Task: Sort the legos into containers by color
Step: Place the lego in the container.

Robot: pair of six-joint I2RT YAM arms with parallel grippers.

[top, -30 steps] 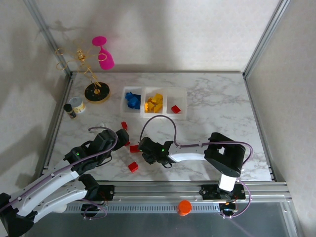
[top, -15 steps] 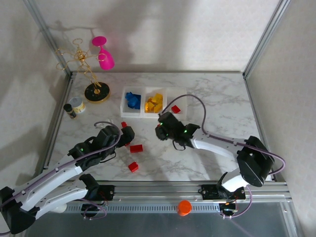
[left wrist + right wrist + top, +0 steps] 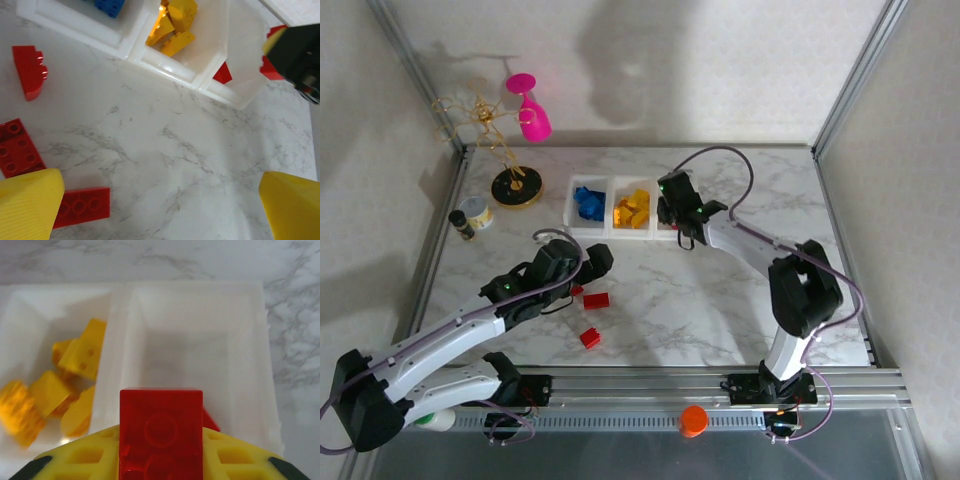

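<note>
A red lego point(image 3: 161, 427) is being gripped tightly between the yellow fingers point(image 3: 230, 452) of the right gripper point(image 3: 670, 212), just above the right-hand bin point(image 3: 200, 330) of the containers point(image 3: 610, 205), where another red brick point(image 3: 222, 74) is lying. The left gripper point(image 3: 595, 258) is being held wide open with nothing in it, high over the marble table point(image 3: 740, 300) near three loose red legos point(image 3: 82, 206). Yellow legos point(image 3: 75, 360) and blue legos point(image 3: 587, 200) are lying in the other two bins.
</note>
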